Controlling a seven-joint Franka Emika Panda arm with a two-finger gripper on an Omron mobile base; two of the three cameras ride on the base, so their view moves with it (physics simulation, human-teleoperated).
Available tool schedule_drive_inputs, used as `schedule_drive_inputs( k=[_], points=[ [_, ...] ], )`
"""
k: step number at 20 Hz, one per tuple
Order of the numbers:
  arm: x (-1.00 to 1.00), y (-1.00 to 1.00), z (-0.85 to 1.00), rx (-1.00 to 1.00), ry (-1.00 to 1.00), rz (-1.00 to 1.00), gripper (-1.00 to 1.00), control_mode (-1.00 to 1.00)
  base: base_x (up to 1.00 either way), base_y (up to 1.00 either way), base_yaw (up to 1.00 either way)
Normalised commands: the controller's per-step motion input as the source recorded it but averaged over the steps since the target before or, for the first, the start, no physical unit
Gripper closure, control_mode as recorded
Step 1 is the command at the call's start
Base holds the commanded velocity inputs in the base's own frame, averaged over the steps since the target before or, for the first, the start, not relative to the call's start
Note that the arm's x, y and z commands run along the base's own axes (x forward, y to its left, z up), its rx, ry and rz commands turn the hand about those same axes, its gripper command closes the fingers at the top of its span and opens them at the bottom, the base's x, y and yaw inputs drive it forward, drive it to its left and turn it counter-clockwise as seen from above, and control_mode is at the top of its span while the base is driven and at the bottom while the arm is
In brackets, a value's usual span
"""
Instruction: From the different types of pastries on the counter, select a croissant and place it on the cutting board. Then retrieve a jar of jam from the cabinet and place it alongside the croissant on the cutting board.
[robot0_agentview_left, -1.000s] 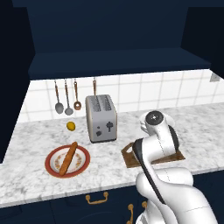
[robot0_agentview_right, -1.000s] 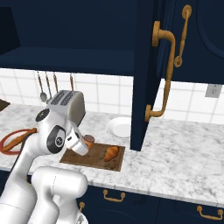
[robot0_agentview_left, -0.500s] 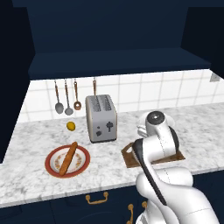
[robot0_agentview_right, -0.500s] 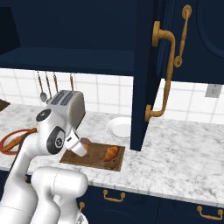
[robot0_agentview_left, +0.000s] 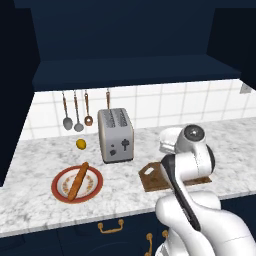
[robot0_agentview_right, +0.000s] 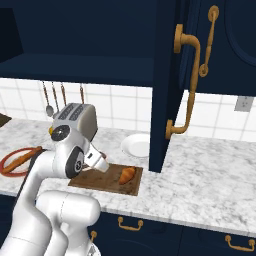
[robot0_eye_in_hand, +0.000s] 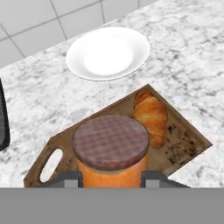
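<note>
At the far left of the table (robot0_agentview_left: 30, 210) sat a red-rimmed plate (robot0_agentview_left: 77, 184) with the long bread stick (robot0_agentview_left: 77, 181) lying across it — the pastry the task did not call for, left where it was. A small lemon (robot0_agentview_left: 81, 144) lay just behind the plate, and the silver toaster (robot0_agentview_left: 116, 135) stood further right against the tiled wall, under a row of hanging utensils (robot0_agentview_left: 76, 110).

Right of the toaster lay the cutting board (robot0_eye_in_hand: 186, 142), its handle hole toward the toaster. The croissant (robot0_eye_in_hand: 151, 114) rested on the board's right half, which left the other half free for a second item. Over that free half was the jar of jam (robot0_eye_in_hand: 111, 151), its checked lid facing the hand camera. The gripper (robot0_eye_in_hand: 111, 178) had a finger tip (robot0_eye_in_hand: 68, 178) hard against each side of the jar, so it was closed on it, holding it upright beside the croissant. Whether the jar's base had reached the wood could not be told; the final placement was still under way, with the release yet to come.

Behind the board sat an empty white plate (robot0_agentview_right: 136, 145). Furthest right, the cabinet (robot0_agentview_right: 75, 45) door (robot0_agentview_right: 172, 75) stood open over the table, presumably from fetching the jar.
</note>
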Motion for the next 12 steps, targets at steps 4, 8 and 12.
schedule_drive_inputs(
  k=[4, 8, 12],
  points=[
    [-0.28, -0.04, -0.97, -0.04, -0.4, 0.33, 1.0, -1.0, 0.0, 0.0, 0.0],
    [-0.28, 0.0, -0.85, -0.06, -0.37, 0.32, 1.0, -1.0, 0.0, 0.0, 0.0],
    [-0.32, 0.0, -0.87, -0.11, -0.37, 0.35, 1.0, -1.0, 0.0, 0.0, 0.0]
  ],
)
